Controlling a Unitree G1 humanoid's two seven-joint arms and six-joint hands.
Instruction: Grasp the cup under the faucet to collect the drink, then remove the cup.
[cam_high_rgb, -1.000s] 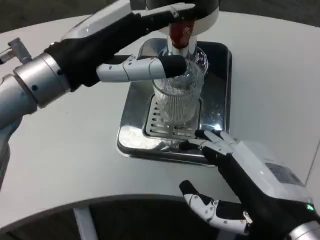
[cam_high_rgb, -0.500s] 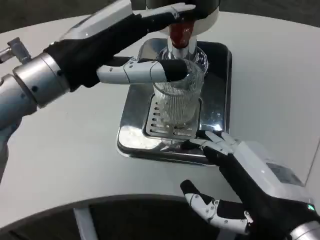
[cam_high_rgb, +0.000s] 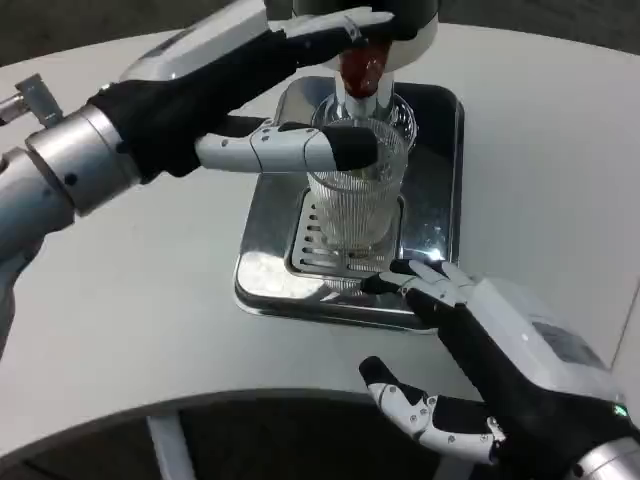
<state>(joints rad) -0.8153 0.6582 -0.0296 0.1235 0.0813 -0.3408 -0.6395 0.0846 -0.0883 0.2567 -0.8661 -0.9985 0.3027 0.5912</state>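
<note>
Clear ribbed glass cup (cam_high_rgb: 358, 195) sits on the steel drip tray (cam_high_rgb: 262, 215), right under the faucet (cam_high_rgb: 358, 70). Left hand (cam_high_rgb: 240, 80) fingers (cam_high_rgb: 300, 148) are spread above the cup's rim. Right hand (cam_high_rgb: 490, 360) rests by the tray, fingers spread, holding nothing.

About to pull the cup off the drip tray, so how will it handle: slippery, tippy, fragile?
The cup looks like clear ribbed glass: probably rigid and breakable, the ribs likely helping grip. It stands upright on the slotted tray and is taller than wide, so a sideways push might tip it. The left hand has fingers above its rim.
</note>
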